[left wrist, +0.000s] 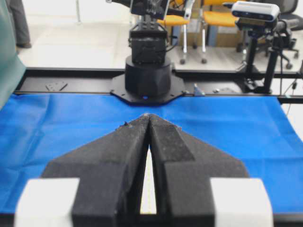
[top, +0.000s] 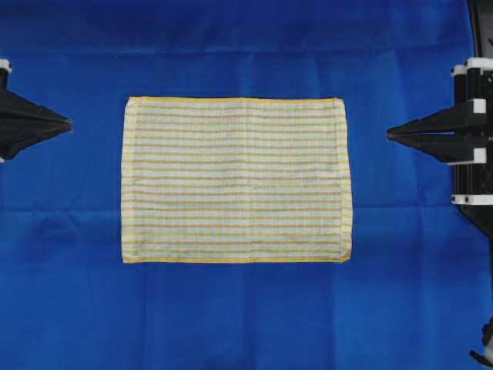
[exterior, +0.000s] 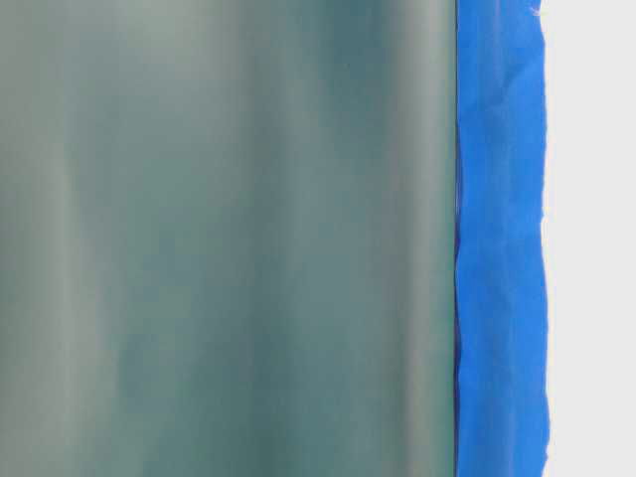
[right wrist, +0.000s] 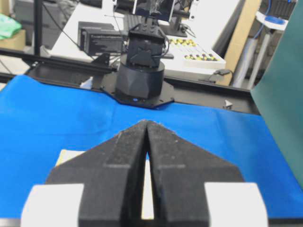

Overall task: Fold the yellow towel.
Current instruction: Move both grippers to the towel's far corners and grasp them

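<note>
The yellow towel (top: 236,179) lies flat and unfolded in the middle of the blue cloth, a pale yellow-and-white striped rectangle with yellow hems. My left gripper (top: 68,122) hovers off the towel's left edge, jaws shut with nothing between them, its tip pointing right. My right gripper (top: 390,133) sits off the towel's right edge, shut and empty, tip pointing left. In the left wrist view the gripper (left wrist: 148,115) tips meet, and a strip of the towel (left wrist: 148,191) shows through the gap behind them. The right wrist view shows its gripper (right wrist: 147,122) tips together and a towel corner (right wrist: 68,156) at left.
A blue cloth (top: 246,316) covers the whole table. The opposite arm's black base (left wrist: 147,78) stands at the far edge in the left wrist view, the other base (right wrist: 140,80) in the right wrist view. A green panel (exterior: 229,238) fills most of the table-level view.
</note>
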